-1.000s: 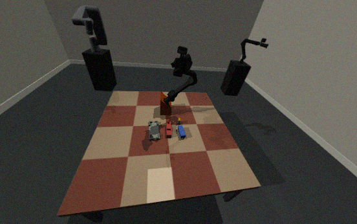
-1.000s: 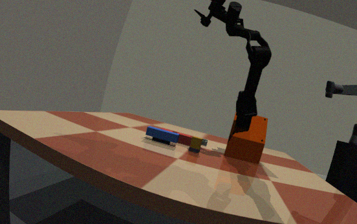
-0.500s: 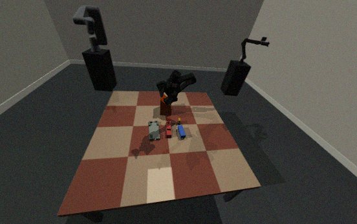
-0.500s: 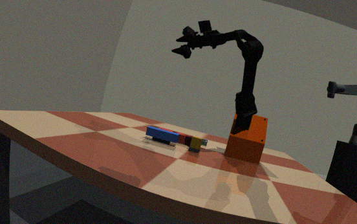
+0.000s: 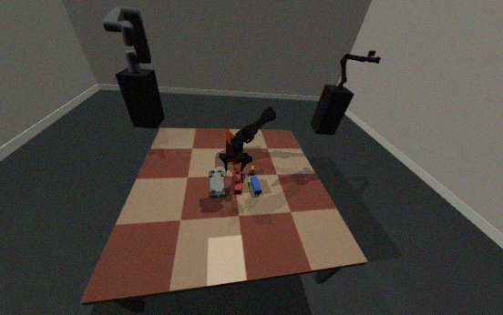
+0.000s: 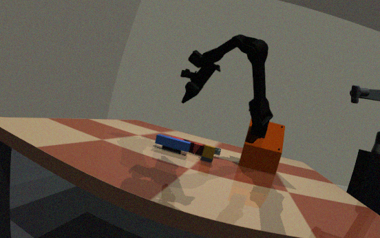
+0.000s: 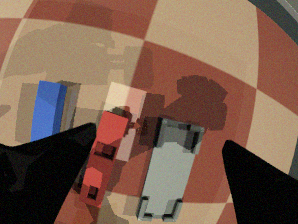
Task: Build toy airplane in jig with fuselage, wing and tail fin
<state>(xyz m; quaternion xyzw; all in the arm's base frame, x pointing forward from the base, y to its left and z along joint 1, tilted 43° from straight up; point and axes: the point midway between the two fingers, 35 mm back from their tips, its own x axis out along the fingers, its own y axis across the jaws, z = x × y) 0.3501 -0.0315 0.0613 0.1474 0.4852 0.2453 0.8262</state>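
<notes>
The red fuselage (image 5: 238, 187) (image 6: 196, 148) (image 7: 112, 126) lies on the table with its sockets facing up. The grey jig (image 5: 218, 184) (image 7: 170, 165) lies beside it, with nothing in its cradle. The blue wing (image 5: 256, 185) (image 6: 172, 142) (image 7: 47, 107) lies on the fuselage's other side, separate from it. The small yellow tail fin (image 5: 252, 169) (image 6: 208, 151) stands near the wing's end; I do not see it in the wrist view. My gripper (image 5: 234, 169) (image 6: 183, 102) (image 7: 160, 134) is open and empty, pointing down at a slant, above the parts.
The orange block (image 5: 230, 146) (image 6: 263, 144) stands at my arm's base, behind the parts. The checkered table (image 5: 150, 255) (image 6: 120, 179) bears the parts. Two other arms stand on dark pedestals (image 5: 141, 97) (image 5: 332, 109) beyond the table.
</notes>
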